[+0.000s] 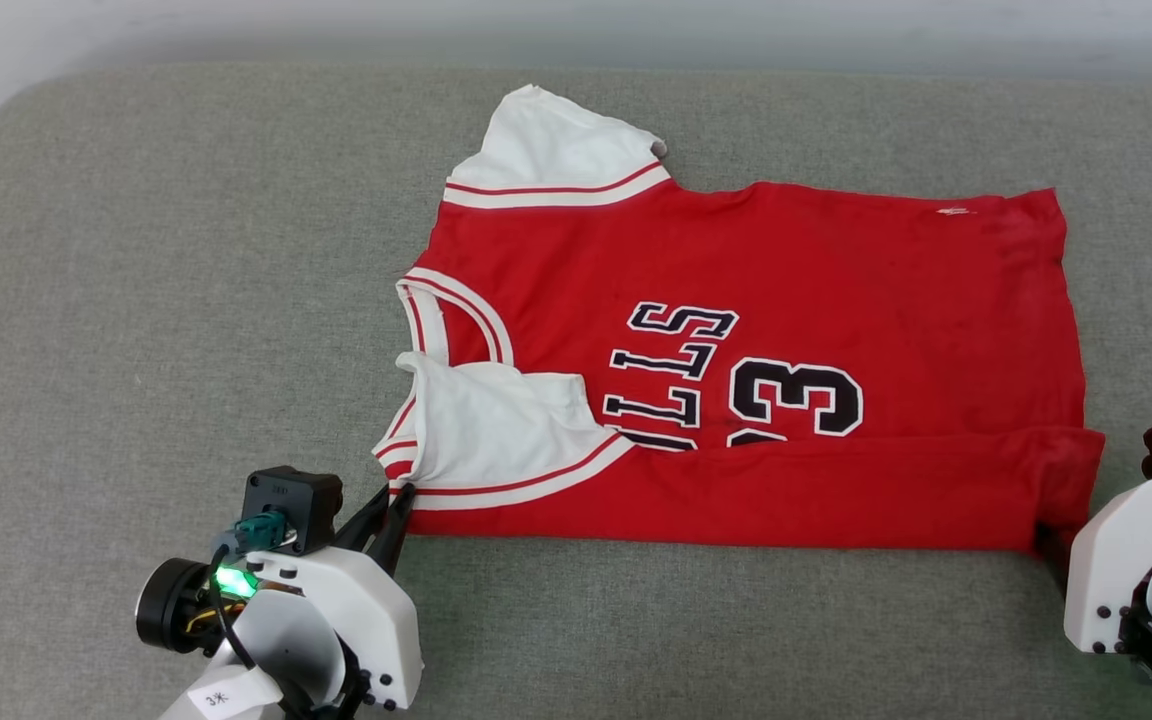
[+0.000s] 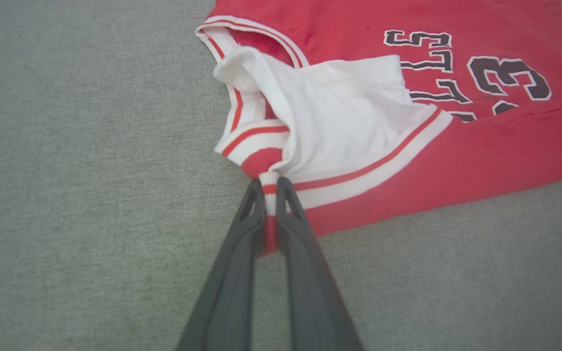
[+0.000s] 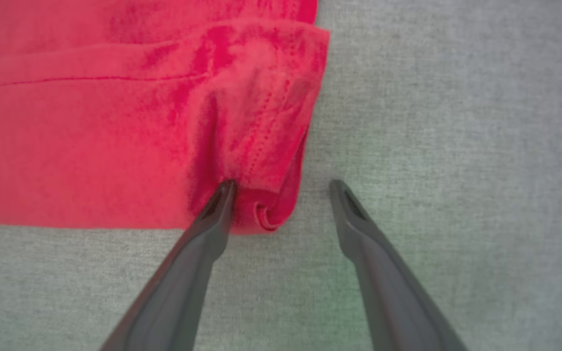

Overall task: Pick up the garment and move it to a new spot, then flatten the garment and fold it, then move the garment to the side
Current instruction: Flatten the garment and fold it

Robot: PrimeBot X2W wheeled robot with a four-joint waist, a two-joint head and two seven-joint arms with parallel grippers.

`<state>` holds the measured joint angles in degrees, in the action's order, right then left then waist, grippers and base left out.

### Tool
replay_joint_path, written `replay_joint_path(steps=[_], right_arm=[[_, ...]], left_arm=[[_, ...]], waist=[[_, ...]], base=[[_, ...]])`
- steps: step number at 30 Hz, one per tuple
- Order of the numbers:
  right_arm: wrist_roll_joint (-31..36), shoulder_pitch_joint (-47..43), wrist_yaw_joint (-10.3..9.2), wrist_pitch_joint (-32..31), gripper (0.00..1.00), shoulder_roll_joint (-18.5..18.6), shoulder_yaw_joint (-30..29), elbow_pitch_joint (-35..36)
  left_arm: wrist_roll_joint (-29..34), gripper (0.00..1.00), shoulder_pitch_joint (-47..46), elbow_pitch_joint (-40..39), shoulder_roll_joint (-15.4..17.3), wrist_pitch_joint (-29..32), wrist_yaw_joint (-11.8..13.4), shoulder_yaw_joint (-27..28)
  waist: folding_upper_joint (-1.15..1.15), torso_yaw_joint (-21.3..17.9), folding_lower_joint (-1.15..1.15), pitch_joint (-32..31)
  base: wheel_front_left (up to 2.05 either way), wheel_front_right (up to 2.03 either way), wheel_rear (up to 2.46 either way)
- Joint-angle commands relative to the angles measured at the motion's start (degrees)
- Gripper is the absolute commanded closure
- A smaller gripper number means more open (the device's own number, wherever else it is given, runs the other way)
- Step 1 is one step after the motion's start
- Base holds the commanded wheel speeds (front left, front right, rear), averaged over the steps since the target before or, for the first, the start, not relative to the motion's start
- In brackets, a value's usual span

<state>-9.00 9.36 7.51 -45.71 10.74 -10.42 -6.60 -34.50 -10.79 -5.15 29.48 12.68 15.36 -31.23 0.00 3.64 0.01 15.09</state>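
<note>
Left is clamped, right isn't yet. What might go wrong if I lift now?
The right gripper is open around the hem corner; lifting now would probably drag the garment one-sided and undo the fold. The left gripper pinches only a narrow bit of sleeve trim, which may slip.

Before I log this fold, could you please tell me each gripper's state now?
Left gripper: shut on the striped sleeve trim of the red jersey T-shirt.
Right gripper: open, at its red hem corner.
</note>
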Motion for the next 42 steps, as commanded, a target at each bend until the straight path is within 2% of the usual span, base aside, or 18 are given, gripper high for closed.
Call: replay_joint_path(steps=[1, 2, 3, 4, 17, 27, 35, 42], right_arm=[[0.19, -0.40, -0.05, -0.72, 0.12, 0.01, 0.82, -2.02], [0.26, -0.50, -0.05, -0.93, 0.63, 0.06, 0.87, -2.58], [0.41, -0.47, -0.05, -0.88, 0.87, 0.17, 0.80, -3.00], [0.50, -0.48, -0.05, -0.78, 1.00, 0.30, 0.75, -3.36], [-1.37, -1.52, -0.08, -0.77, 1.00, 2.87, -1.79, -2.02], [-4.60, -7.67, -0.08, -4.16, 1.00, 4.05, -2.36, 2.85], [-5.71, -13.41, -0.07, -6.69, 1.00, 2.40, -4.10, 6.94], [-4.93, -14.15, -0.07, -5.99, 1.00, 1.16, -4.34, 6.68]], left_arm=[[0.21, 1.00, -0.60, 0.03, -0.25, -0.25, -0.17, -0.15], [0.19, 1.00, -0.67, 0.16, -0.19, -0.27, -0.20, -0.17], [0.16, 1.00, -0.77, 0.27, -0.14, -0.30, -0.25, -0.18], [0.11, 1.00, -0.79, 0.44, -0.07, -0.33, -0.21, -0.16], [-1.51, 1.00, 2.41, 3.36, 0.84, 0.05, -1.15, -0.90], [-2.80, 1.00, 7.47, 2.87, 2.17, 1.22, -0.68, -2.28], [-3.69, 1.00, 10.26, 3.27, 2.23, 2.05, -1.11, -3.62], [-3.97, 1.00, 9.21, 5.31, 1.54, 1.85, -1.85, -4.23]], waist=[[0.00, 0.28, -0.01, 0.36], [0.00, 0.35, -0.01, 0.47], [0.00, 0.42, -0.01, 0.55], [0.00, 0.48, -0.01, 0.56], [0.00, -0.56, -0.01, -4.52], [0.00, -1.24, -0.01, -8.50], [0.00, -1.27, -0.01, -8.57], [0.00, -1.41, -0.01, -7.18]], base=[[0.00, 0.00, 0.00], [0.00, 0.00, 0.00], [0.00, 0.00, 0.00], [0.00, 0.00, 0.00], [0.00, 0.00, 0.00], [0.00, 0.00, 0.00], [0.00, 0.00, 0.00], [0.00, 0.00, 0.00]])
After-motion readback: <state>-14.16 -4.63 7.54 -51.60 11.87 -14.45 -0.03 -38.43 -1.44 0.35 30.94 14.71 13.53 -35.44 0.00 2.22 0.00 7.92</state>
